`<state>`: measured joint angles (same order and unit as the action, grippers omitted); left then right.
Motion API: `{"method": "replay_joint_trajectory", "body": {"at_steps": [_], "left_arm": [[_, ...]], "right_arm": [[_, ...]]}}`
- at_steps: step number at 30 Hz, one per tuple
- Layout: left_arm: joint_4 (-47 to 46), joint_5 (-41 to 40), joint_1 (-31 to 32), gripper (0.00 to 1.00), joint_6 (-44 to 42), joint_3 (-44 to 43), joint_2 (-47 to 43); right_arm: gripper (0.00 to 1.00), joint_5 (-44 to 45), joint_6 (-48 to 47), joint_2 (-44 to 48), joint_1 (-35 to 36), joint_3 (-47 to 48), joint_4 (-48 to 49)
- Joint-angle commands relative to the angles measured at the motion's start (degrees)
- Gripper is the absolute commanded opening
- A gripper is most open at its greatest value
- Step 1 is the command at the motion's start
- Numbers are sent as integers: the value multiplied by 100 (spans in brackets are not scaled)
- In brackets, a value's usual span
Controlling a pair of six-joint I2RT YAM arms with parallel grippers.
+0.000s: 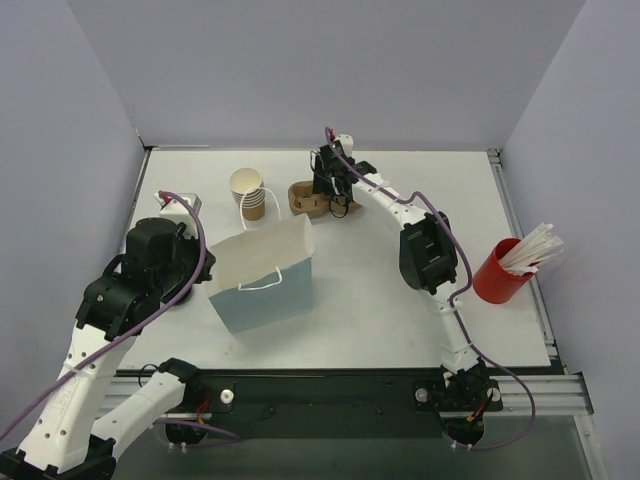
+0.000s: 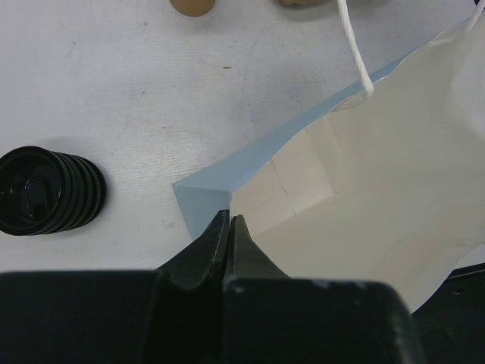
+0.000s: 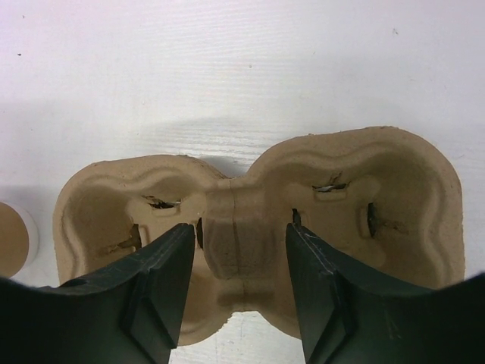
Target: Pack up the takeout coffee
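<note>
The takeout coffee is out of view. The brown pulp tray point(image 3: 394, 189) lies empty on the white table, and it also shows at the back centre point(image 1: 302, 197). My right gripper point(image 3: 241, 227) is open over it, one finger down in each hollow, the middle ridge between them. A light blue paper bag point(image 1: 262, 285) stands open near the table's middle. My left gripper point(image 2: 229, 221) is shut on the bag's rim point(image 2: 250, 163) at its corner, blue outside to the left and white inside to the right.
A stack of lidless tan cups point(image 1: 247, 192) stands left of the tray. A stack of black lids point(image 2: 49, 189) lies on the table left of the bag. A red cup of white straws point(image 1: 503, 268) stands at the right edge.
</note>
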<state>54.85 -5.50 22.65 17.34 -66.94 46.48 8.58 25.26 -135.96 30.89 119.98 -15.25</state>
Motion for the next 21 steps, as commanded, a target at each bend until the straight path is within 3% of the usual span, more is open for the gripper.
{"method": "replay_joint_trajectory", "body": {"at_steps": [1, 10, 17, 21], "left_arm": [[-273, 58, -33, 0, 15, 5, -77], [-264, 58, -33, 0, 15, 14, -51], [-299, 49, -33, 0, 6, 58, -42], [-317, 58, -33, 0, 6, 67, -25]], "right_arm": [[53, 12, -12, -79, 30, 201, -84], [49, 56, 23, -176, 22, 201, -93], [38, 179, -91, -53, 22, 183, -84], [25, 293, -144, 78, 22, 192, -49]]}}
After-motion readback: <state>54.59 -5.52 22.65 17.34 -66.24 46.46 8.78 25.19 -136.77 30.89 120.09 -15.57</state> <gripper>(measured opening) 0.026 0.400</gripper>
